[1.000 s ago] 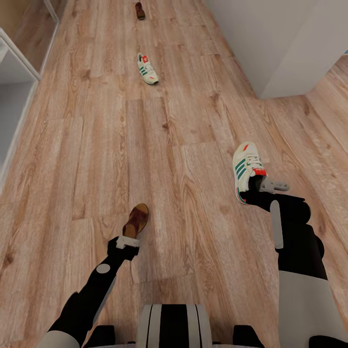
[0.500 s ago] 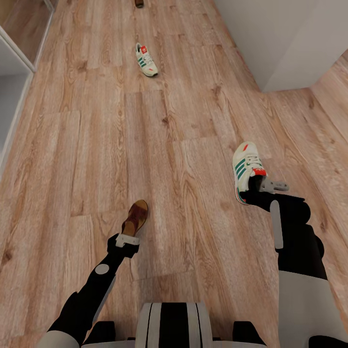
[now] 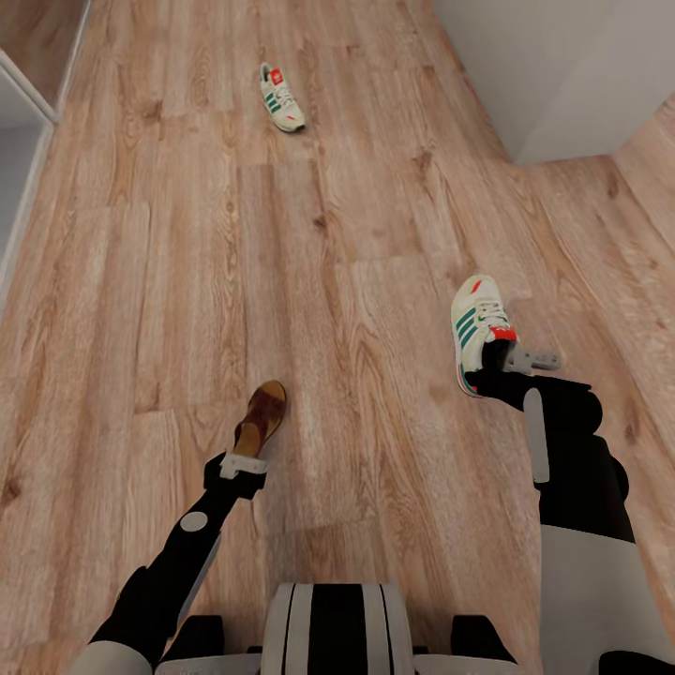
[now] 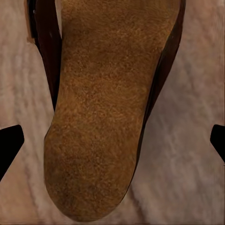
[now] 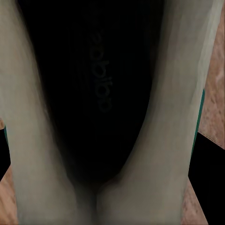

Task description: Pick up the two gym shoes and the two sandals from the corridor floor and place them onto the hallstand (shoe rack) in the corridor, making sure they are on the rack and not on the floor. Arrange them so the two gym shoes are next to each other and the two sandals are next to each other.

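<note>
The left gripper (image 3: 246,461) is open around the heel end of a brown sandal (image 3: 262,417), which sticks out forward from it, still lying on the corridor floor (image 3: 187,281); from the left wrist camera the tan footbed (image 4: 103,117) sits squarely between the dark fingertips (image 4: 9,143). The right gripper (image 3: 511,361) is closed on the heel of a gym shoe (image 3: 478,328), its toe pointing away from the robot; the right wrist camera looks straight down into the shoe's dark inside (image 5: 101,93).

Over the last second the held gym shoe keeps its place against the arm, while the planks, the near sandal and the second gym shoe (image 3: 281,97) slide up the head view, and the other sandal at the far end has gone off the top edge. So the robot itself is moving, probably leaning forward over the floor, holding only one gym shoe. The hallstand is not in sight, and three shoes remain to fetch.
</note>
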Robot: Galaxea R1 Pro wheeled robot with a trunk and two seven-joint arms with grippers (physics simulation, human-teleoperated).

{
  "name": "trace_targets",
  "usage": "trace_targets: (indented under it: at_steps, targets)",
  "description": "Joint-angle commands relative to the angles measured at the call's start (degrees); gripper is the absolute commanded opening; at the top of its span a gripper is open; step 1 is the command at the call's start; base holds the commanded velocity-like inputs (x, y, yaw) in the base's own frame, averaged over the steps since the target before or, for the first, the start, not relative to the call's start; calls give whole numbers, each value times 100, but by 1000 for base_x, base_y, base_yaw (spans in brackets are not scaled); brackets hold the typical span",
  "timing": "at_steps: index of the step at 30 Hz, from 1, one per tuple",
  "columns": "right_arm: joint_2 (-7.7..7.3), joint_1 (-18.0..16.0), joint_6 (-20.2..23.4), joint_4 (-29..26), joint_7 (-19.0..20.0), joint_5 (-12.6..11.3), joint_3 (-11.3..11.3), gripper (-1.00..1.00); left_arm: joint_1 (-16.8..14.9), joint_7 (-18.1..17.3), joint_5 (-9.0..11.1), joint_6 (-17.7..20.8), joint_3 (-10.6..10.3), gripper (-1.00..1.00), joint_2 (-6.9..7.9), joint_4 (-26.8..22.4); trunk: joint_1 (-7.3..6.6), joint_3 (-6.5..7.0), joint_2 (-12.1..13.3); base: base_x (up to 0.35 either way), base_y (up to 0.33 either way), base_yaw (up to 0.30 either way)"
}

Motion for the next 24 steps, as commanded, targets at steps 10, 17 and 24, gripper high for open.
trace_targets:
  at_steps: [10, 17, 24]
  targets:
    - [0, -3, 26, -8, -1, 4, -4, -100, -1, 0, -58, 24, 11, 100, 1, -11, 4, -99, -4, 0, 0, 0]
    - [-2, -3, 26, -8, -1, 4, -5, -100, -1, -1, -58, 23, 15, 100, 1, -11, 14, -208, -10, 0, 0, 0]
    - [3, -3, 26, -13, -1, 4, -5, -100, -1, 6, -57, -101, 19, 100, 1, -11, 22, -313, -14, 0, 0, 0]
